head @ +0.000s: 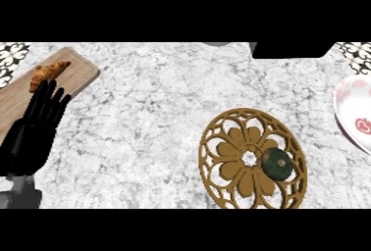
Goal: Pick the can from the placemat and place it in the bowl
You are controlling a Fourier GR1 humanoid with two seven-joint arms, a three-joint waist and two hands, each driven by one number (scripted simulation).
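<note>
1. Starting at the left: a golden-brown croissant [49, 73] sits on a pale wooden cutting board [76, 68], out of the way.
2. The black left hand [36, 128] rests beside it, fingers straight, holding nothing.
3. The dark green round can [277, 164] stands on the ornate brown openwork placemat [225, 142], not yet picked.
4. The white, red-patterned bowl [346, 108] waits at the right edge.
5. Everything's on a grey speckled marble counter [145, 122]. Right hand isn't showing.

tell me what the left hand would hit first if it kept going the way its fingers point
Probably the croissant on the wooden board: the left hand points up-view toward it, though its height above the board is unclear.
</note>
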